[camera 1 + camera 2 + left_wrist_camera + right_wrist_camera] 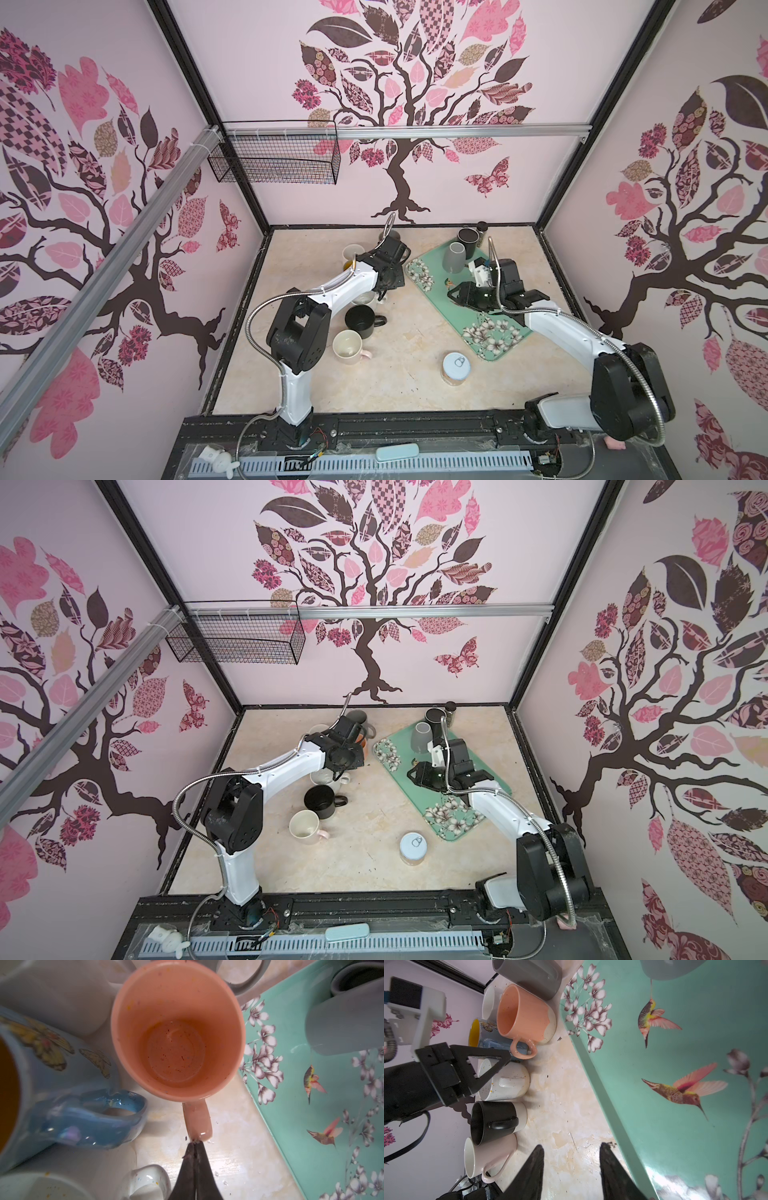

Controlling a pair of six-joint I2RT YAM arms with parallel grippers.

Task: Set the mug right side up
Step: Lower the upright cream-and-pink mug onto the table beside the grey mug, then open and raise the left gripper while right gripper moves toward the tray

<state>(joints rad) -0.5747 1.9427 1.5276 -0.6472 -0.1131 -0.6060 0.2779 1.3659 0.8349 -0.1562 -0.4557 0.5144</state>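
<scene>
The peach mug (pixel 178 1043) is being shown standing upright on the marbled tabletop (pixel 226 1126), mouth turned up, just beside the edge of the teal tray (pixel 311 1136). Its handle (pixel 197 1120) is being met at the outer end by the left gripper (pixel 195 1147), whose jaws are being pressed fully together with nothing between them. Whether the tips are actually touching the handle cannot be told. The left arm (pixel 353 282) is being held stretched forward over the cluster of mugs, with the wrist bent down toward the table.

The mug is being seen as glazed peach inside and out, with a bare cream band at its foot (pixel 551 1026) and dark specks scattered over its bottom.

It is being flanked closely by a blue mug (pixel 52 1084) printed with butterflies, a white speckled mug (pixel 506 1082) and a grey mug (pixel 529 976).

The right gripper (pixel 572 1167) is being held low at the tray's edge, jaws partly apart and gripping nothing. The right arm (pixel 557 324) is being reached forward over the tray, the wrist turned toward the mugs. The tray is being shown printed with hummingbirds and pale blossoms.
</scene>
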